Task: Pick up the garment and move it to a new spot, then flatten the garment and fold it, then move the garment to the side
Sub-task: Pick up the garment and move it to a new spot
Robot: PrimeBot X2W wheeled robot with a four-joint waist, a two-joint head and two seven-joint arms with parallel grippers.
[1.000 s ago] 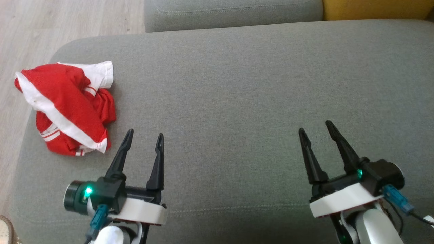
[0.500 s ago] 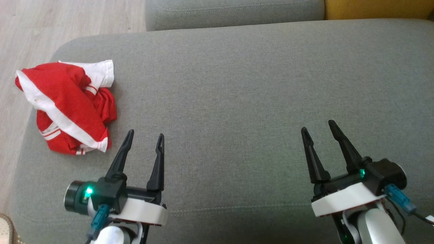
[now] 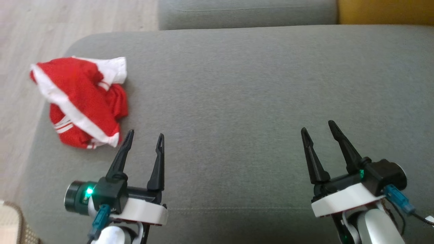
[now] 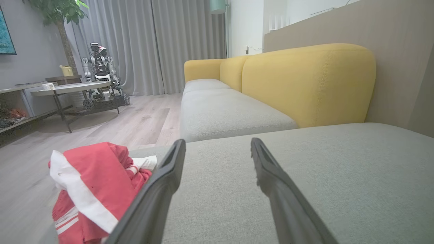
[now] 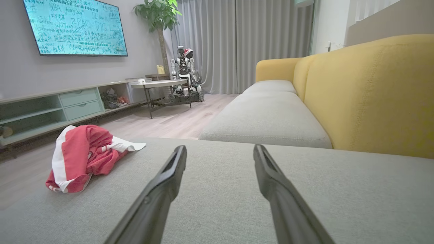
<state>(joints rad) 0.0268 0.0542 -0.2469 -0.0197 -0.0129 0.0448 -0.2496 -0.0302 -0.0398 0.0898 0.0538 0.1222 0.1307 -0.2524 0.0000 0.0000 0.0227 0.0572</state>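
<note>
Garment (image 3: 81,105), red-white, lies crumpled on cushion (image 3: 254,84); screen (image 5: 76,27) scrawl includes "NBA".

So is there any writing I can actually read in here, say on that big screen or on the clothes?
"NBA": handwritten near the top of the wall screen, seen in the right wrist view.
The rest of the scrawl on that screen is too small and blurred to read.
On the red and white garment no lettering or label shows, only stripes.
</note>
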